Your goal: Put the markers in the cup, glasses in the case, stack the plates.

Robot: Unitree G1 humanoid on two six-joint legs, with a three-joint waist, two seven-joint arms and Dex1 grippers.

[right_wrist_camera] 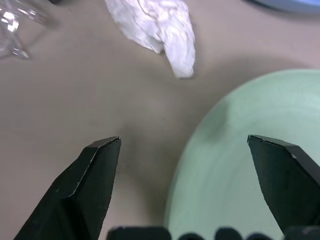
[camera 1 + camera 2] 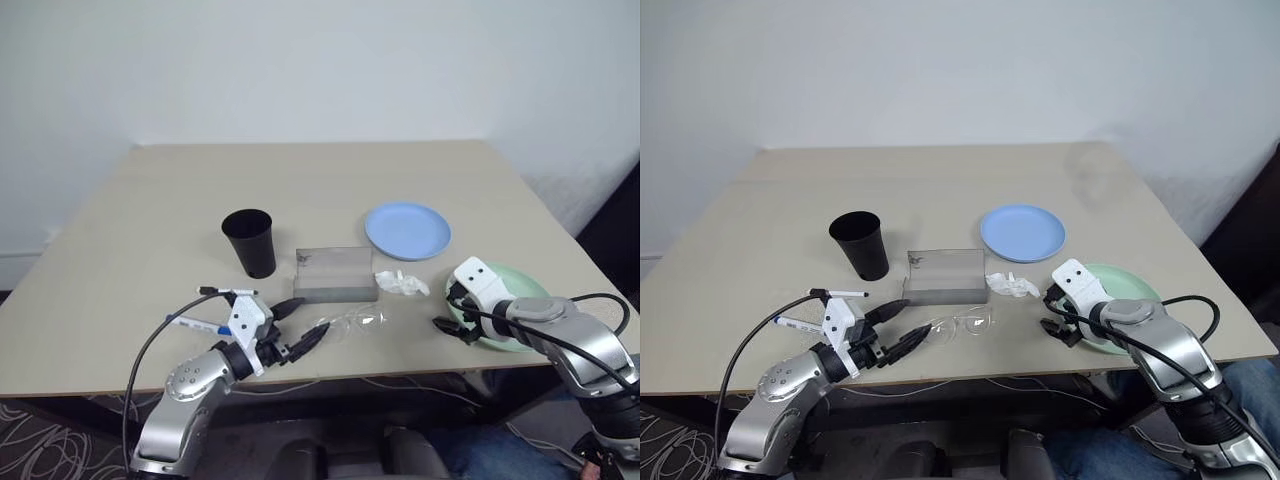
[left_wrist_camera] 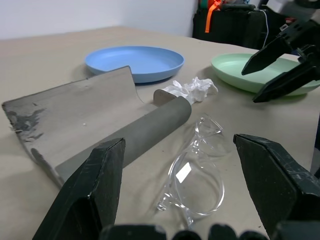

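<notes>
The clear glasses (image 3: 194, 176) lie on the table between the fingers of my open left gripper (image 2: 303, 326), close to the fingertips. Just beyond them is the grey case (image 2: 335, 274), and the black cup (image 2: 248, 241) stands upright to its left. Two markers lie beside my left wrist, one with black ends (image 2: 228, 291) and one with a blue cap (image 2: 199, 324). My right gripper (image 1: 183, 141) is open and straddles the near-left rim of the mint green plate (image 2: 512, 312), one finger over the table, one over the plate. The light blue plate (image 2: 407, 230) lies behind it.
A crumpled white tissue (image 2: 401, 283) lies between the case and the green plate. The table's front edge (image 2: 400, 374) runs just below both grippers. Cables hang below it.
</notes>
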